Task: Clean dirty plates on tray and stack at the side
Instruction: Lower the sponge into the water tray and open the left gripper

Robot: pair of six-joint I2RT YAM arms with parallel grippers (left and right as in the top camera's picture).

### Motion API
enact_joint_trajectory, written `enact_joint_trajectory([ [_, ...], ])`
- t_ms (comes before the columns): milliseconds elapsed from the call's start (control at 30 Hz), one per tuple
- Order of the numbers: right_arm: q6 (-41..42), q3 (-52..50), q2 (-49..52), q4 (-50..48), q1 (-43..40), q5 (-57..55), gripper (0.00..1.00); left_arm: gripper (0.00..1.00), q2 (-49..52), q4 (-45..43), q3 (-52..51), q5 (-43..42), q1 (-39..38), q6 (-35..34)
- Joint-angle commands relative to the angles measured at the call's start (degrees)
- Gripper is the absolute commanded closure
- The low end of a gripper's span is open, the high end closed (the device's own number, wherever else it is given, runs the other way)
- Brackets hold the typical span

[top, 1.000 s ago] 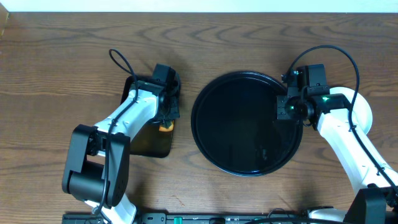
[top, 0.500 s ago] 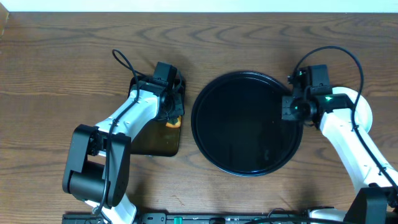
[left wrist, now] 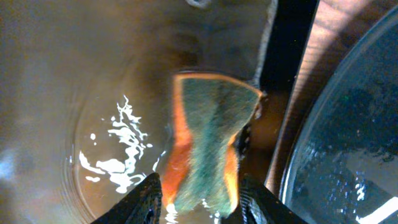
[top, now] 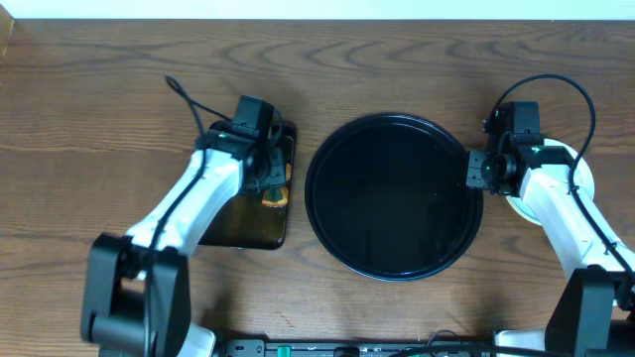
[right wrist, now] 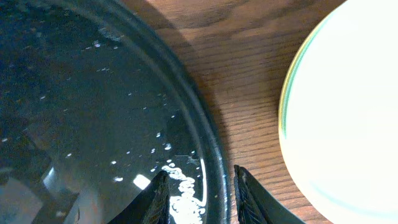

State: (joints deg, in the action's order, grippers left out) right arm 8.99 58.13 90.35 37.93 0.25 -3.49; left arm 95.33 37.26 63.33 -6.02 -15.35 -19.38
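Observation:
The round black tray [top: 394,248] lies mid-table, wet and with no plate on it; it also shows in the right wrist view [right wrist: 93,93]. A pale mint-white plate [right wrist: 342,124] sits on the wood to the right of it, partly under my right arm [top: 580,167]. Whether others lie beneath it I cannot tell. My right gripper [top: 476,171] [right wrist: 201,173] hangs open just above the tray's right rim, holding nothing. My left gripper [top: 273,183] [left wrist: 200,180] stands open over the orange and green sponge [left wrist: 208,143] [top: 275,195], one finger on each side of it.
The sponge rests in a smaller rectangular black tray [top: 243,223] holding brownish water, left of the round tray. That tray's black right rim [left wrist: 289,56] stands close to the round tray's edge [left wrist: 348,143]. Bare wood table surrounds everything.
My left gripper has opened and let go of the sponge, which now lies in the rectangular tray. My right gripper has slid rightward to the round tray's rim.

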Motion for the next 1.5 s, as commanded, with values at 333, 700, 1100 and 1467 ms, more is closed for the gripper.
enact_joint_trajectory([
  [333,2.4,0.7,8.76,-4.66,-2.21,1.6,0.72,0.56,-3.17,4.7,0.0,5.64,1.2,0.5],
  [700,1.01,0.7,11.52,-3.67,-2.16,17.2,0.72,0.56,-3.17,4.72,0.0,5.64,1.2,0.48],
  [1100,1.33,0.72,11.13,-3.43,-2.19,16.72,0.59,0.55,-3.17,4.7,0.0,5.66,1.2,0.55],
  [1467,-4.37,2.51,-6.45,-1.4,2.19,10.58,0.27,0.32,-7.39,2.97,1.99,9.31,2.27,4.33],
])
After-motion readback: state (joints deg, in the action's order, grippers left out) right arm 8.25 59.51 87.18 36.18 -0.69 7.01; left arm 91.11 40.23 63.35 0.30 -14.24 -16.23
